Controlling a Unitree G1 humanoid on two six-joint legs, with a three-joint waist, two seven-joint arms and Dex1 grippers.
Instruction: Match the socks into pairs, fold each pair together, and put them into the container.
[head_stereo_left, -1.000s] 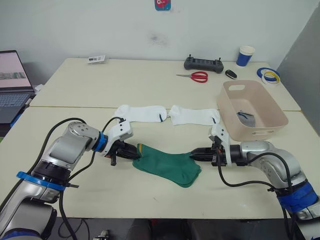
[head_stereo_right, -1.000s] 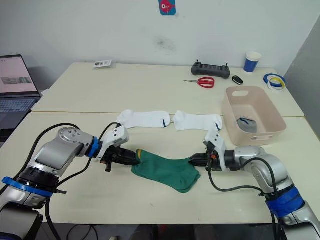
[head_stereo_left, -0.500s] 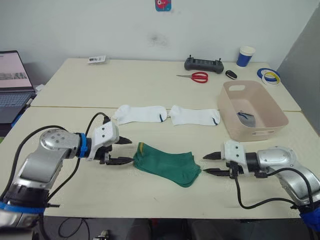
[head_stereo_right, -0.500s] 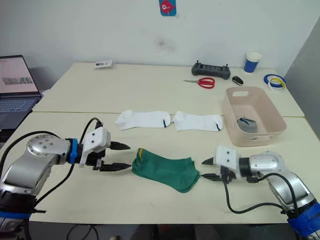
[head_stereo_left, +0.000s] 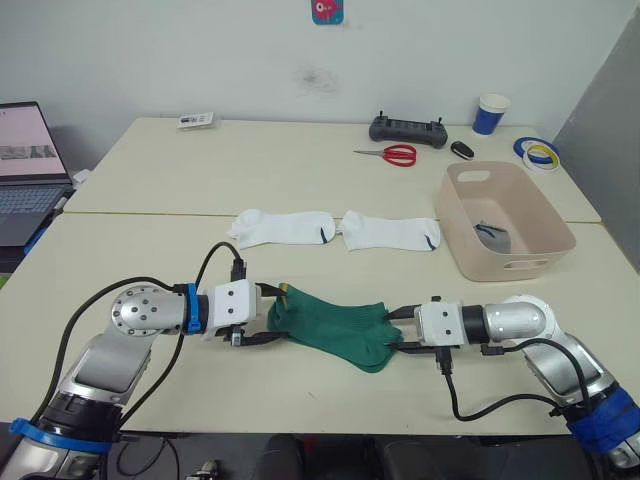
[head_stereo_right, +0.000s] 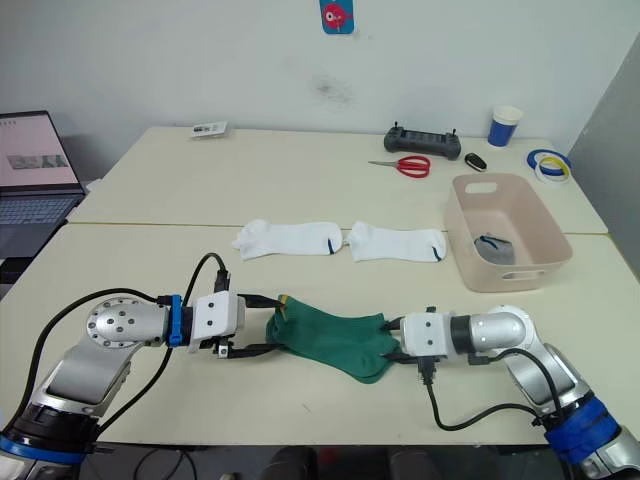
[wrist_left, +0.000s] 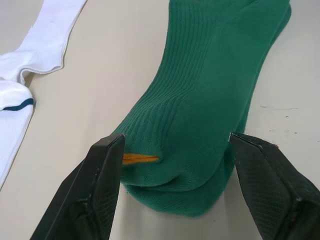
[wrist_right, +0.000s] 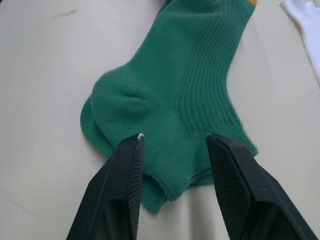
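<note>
Green socks (head_stereo_left: 335, 327) stacked on near table, between our grippers. Left gripper (head_stereo_left: 262, 313) and right gripper (head_stereo_left: 398, 332) both spread, straddling opposite ends. We should pinch both layers together, then fold evenly before tub (head_stereo_left: 548, 237).

The green socks (wrist_left: 200, 95) are ribbed knit cloth, matt and soft; the white socks (head_stereo_left: 335, 229) look finer and smoother. The bench (head_stereo_left: 250, 170) is smooth, matt cream laminate. The container (head_stereo_left: 545, 235) is pale pink plastic with a faint sheen
</note>
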